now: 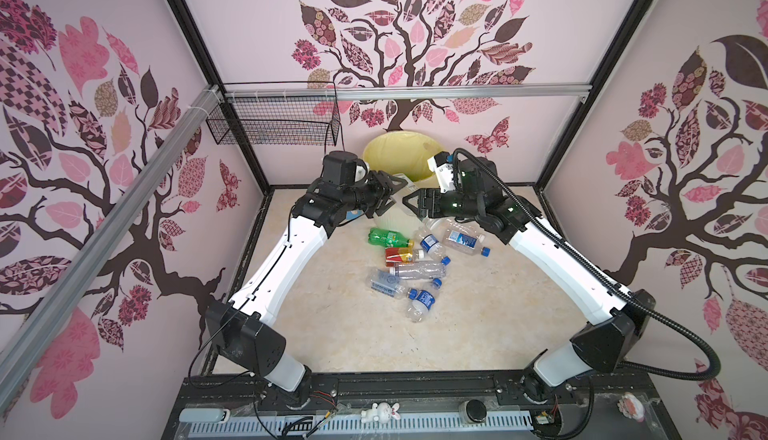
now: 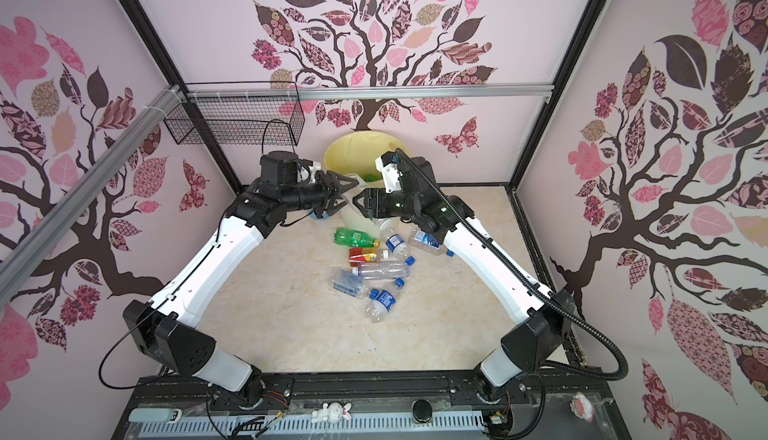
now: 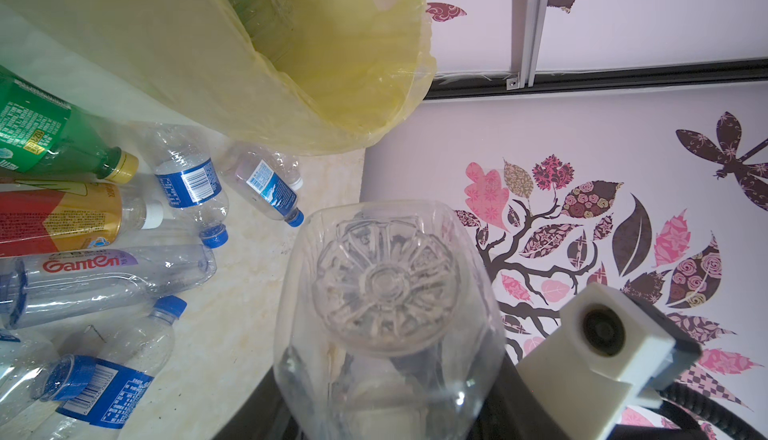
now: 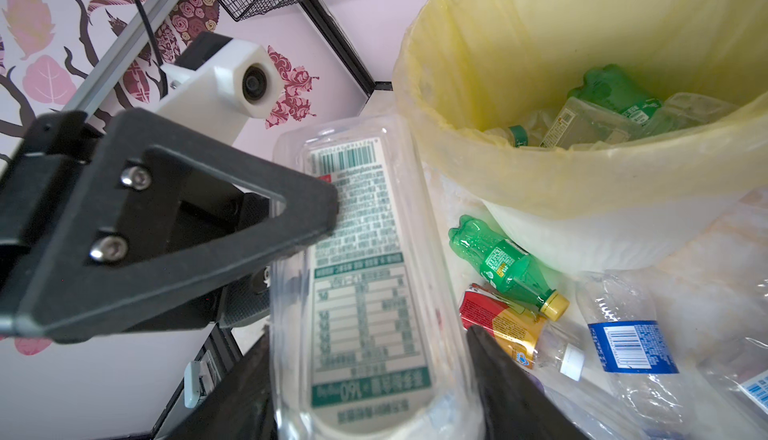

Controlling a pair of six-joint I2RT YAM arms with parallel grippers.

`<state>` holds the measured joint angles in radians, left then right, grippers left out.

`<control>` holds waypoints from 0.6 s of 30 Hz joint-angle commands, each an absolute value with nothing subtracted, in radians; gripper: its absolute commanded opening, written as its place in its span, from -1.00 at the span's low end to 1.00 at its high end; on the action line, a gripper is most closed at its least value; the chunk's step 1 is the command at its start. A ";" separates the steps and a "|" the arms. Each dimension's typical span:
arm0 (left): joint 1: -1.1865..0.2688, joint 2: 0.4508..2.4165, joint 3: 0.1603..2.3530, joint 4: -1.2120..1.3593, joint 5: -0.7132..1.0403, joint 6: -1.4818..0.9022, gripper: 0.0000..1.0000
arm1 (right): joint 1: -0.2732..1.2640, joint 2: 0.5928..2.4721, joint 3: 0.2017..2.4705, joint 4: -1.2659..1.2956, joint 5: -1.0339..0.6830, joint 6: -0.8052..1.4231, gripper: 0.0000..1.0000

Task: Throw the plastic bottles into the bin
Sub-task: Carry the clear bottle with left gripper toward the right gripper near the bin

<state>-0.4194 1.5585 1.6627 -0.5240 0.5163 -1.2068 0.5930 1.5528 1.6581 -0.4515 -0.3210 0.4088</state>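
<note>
A clear bottle (image 4: 361,250) with a white and green label hangs level just in front of the bin (image 1: 374,155), between my two grippers. My left gripper (image 1: 390,196) is shut on one end of it; in the left wrist view the bottle's ribbed base (image 3: 386,292) faces the camera. From the opposite side my right gripper (image 1: 409,203) has its fingers (image 4: 511,379) open around the same bottle. Several bottles lie on the floor, among them a green one (image 1: 384,237) and a red-labelled one (image 1: 401,255). More bottles (image 4: 615,92) lie inside the yellow-lined bin (image 4: 582,192).
A black wire basket (image 1: 274,126) hangs on the back rail at the left. Patterned walls close in three sides. A small white rabbit figure (image 1: 380,413) sits on the front ledge. The floor bottles lie directly below and in front of both grippers.
</note>
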 commanded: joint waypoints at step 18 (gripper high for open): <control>-0.441 1.566 1.740 -0.421 0.613 -1.288 0.08 | 0.595 1.580 1.602 -0.431 -0.379 0.388 0.52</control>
